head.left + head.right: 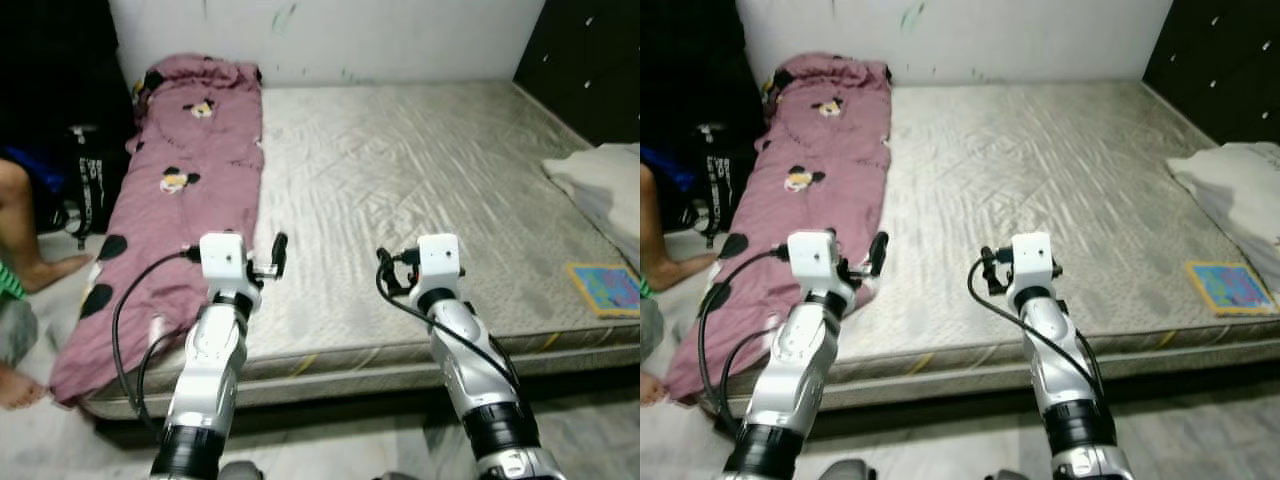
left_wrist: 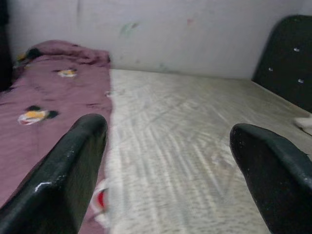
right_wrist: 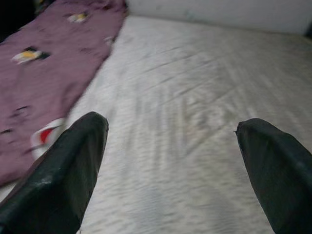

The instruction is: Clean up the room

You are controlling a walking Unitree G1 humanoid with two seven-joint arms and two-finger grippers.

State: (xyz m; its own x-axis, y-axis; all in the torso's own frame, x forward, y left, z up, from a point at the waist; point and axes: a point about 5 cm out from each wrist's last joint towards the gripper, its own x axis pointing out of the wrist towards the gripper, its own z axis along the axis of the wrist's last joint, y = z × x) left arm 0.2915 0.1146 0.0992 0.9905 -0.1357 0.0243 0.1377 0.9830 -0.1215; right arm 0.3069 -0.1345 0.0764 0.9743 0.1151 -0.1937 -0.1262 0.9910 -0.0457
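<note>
Our left gripper (image 2: 165,161) and right gripper (image 3: 170,161) hung open, empty; the mauve cartoon-print blanket (image 1: 190,190) at ten o'clock lay unfolded, tidying seemingly unstarted.

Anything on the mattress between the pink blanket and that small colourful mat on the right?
No, that stretch is bare. In the left eye view, only wrinkled grey mattress lies between the pink blanket and the colourful mat.
</note>
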